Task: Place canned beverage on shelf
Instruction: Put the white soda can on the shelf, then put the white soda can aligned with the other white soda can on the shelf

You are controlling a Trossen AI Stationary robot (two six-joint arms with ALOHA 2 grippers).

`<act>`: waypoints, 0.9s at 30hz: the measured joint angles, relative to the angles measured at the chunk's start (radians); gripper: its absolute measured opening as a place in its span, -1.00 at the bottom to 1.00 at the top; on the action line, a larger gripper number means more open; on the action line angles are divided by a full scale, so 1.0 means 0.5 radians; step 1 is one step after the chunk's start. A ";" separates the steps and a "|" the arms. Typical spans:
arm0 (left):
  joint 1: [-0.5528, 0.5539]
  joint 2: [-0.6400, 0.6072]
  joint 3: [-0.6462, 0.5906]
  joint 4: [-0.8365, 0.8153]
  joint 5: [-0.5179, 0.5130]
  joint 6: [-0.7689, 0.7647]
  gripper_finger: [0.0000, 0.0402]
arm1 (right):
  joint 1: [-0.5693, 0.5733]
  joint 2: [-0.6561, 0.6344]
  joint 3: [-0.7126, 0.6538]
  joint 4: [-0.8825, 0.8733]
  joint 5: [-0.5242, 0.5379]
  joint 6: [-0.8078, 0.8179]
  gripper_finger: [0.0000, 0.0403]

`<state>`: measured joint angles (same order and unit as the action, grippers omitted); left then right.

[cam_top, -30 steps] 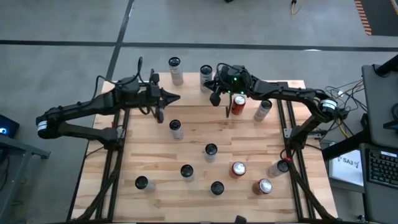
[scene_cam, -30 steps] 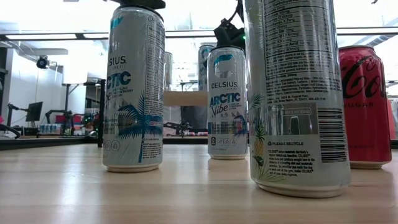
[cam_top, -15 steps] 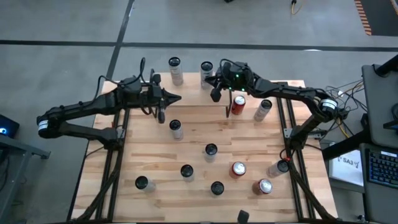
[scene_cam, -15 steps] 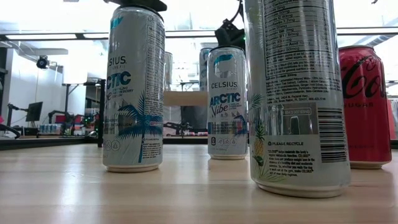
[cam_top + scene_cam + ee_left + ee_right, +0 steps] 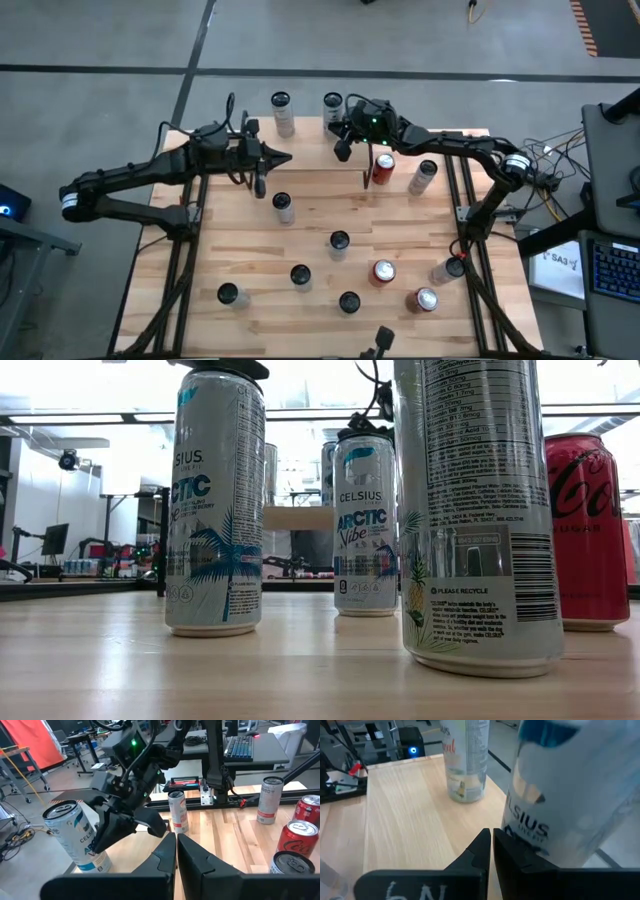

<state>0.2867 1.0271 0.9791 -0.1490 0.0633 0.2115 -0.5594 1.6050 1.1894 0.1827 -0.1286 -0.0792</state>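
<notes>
Table (image 5: 310, 235): plank top filling the middle of the high view, with cans scattered over it.
Shelf (image 5: 300, 135): light board along the upper edge of the table in the high view; two tall pale cans stand on it.
Left arm: reaches in from the left of the high view; left gripper (image 5: 283, 157) hovers near the upper middle, fingers pressed together, holding nothing.
Right arm: comes from the right of the high view; right gripper (image 5: 345, 150) sits at the upper centre, just beside a shelf can, fingers closed and empty.
Shelf cans: one (image 5: 282, 112) at upper left of centre, the other (image 5: 331, 110) beside the right gripper, both upright.
Red can (image 5: 381, 168): upright, upper right of centre, near the right arm.
Other cans: several upright in the lower half; one pale can (image 5: 422, 177) stands upright at the right.
</notes>
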 joint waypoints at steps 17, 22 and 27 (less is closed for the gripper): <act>-0.248 0.003 -0.054 -0.077 -0.002 -0.219 -1.00 | 0.433 -0.440 0.387 -1.187 -0.023 0.327 -0.94; -0.387 0.004 -0.193 0.198 0.002 -0.224 -1.00 | 0.714 -0.471 0.496 -1.481 -0.020 0.423 -0.94; -0.480 0.004 -0.241 0.261 -0.002 -0.293 -1.00 | 0.933 -0.471 0.549 -1.521 0.015 0.618 -0.94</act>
<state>0.0465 1.0290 0.8588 -0.0185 0.0624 0.0650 -0.0929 1.3693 1.4641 -0.5778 -0.1211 0.2299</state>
